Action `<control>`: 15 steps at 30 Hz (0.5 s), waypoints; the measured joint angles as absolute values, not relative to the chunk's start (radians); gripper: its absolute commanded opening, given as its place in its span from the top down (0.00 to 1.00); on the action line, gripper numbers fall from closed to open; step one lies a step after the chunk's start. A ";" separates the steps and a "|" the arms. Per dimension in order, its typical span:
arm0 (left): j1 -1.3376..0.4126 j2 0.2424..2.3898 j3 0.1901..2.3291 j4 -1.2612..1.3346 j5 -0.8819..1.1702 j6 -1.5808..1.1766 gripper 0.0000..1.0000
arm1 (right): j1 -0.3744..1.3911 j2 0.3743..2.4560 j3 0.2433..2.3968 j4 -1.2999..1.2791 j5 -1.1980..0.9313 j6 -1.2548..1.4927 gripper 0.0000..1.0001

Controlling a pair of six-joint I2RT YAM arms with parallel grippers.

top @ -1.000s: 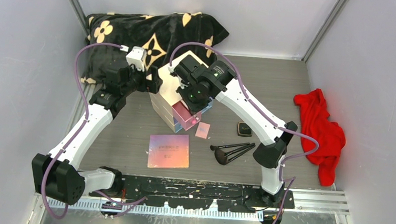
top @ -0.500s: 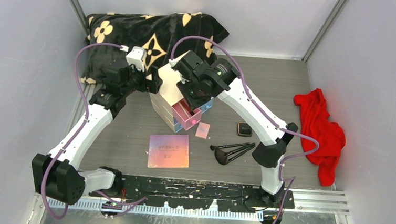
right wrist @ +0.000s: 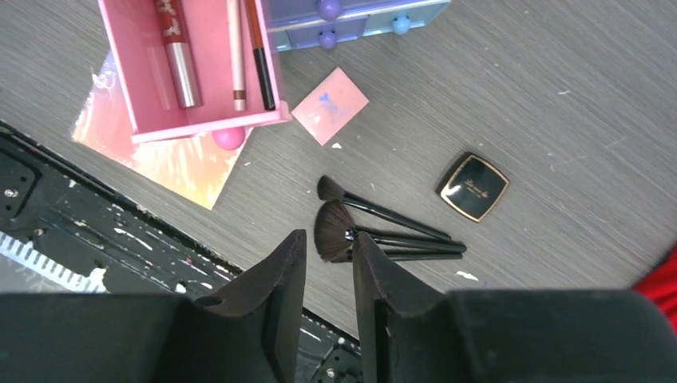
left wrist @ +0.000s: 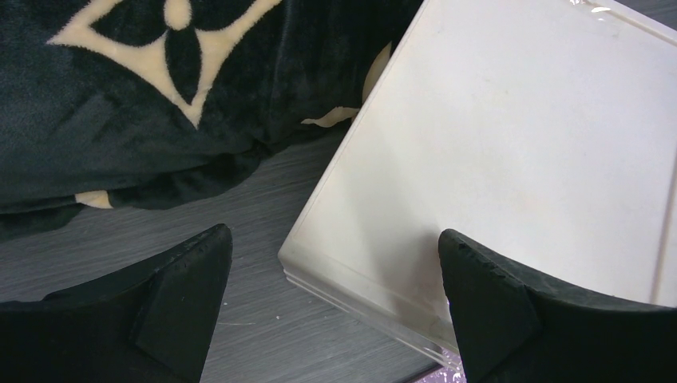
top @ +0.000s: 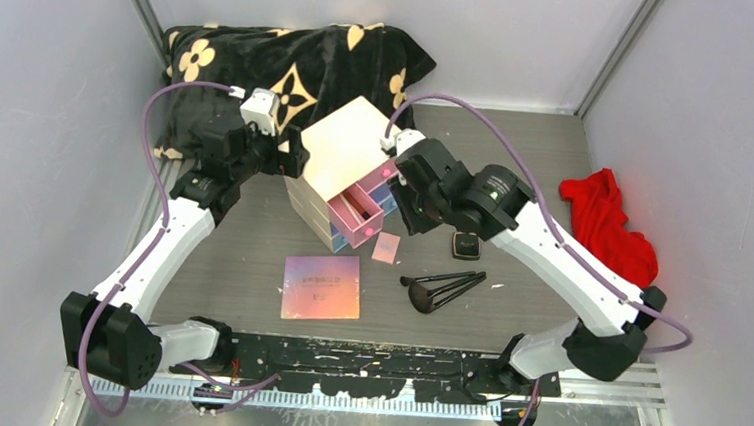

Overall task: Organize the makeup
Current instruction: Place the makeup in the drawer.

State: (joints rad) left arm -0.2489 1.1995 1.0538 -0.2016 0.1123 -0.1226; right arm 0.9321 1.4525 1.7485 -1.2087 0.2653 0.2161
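The cream box [top: 342,150] has its pink drawer [top: 358,215] pulled out; inside lie a tube [right wrist: 180,56] and two thin sticks [right wrist: 246,56]. On the table sit the iridescent palette [top: 321,286], the small pink compact [top: 386,247], the black compact [top: 465,244] and the black-handled brushes [top: 443,288]. My right gripper [right wrist: 329,239] hovers over the brushes [right wrist: 383,231], slightly open with nothing between its fingers. My left gripper [left wrist: 334,235] stands wide open astride the box's back corner [left wrist: 511,159], holding nothing.
A black flowered blanket [top: 283,61] lies at the back left behind the box. A red cloth [top: 607,239] is crumpled at the right wall. Blue drawers [right wrist: 351,20] stay shut below the pink one. The black rail [top: 373,358] runs along the near edge.
My right gripper has pulled out of the pink drawer and swung right over the compacts and brushes, its jaws parting a little. The left arm has not moved.
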 measured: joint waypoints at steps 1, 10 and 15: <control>-0.249 1.200 1.054 -0.202 0.112 -0.122 0.00 | 0.932 1.427 1.715 -1.188 0.261 0.217 0.67; -0.249 1.199 1.054 -0.202 0.111 -0.122 0.00 | 0.932 1.328 1.383 -0.919 0.101 0.228 0.68; -0.249 1.197 1.054 -0.203 0.104 -0.122 0.00 | 0.932 1.328 1.342 -0.834 0.067 0.226 0.67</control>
State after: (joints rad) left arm -0.2489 1.1973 1.0538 -0.2031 0.1043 -0.1219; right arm 0.9318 1.3285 1.3418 -0.8345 0.0669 0.2264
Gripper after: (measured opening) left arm 0.999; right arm 0.319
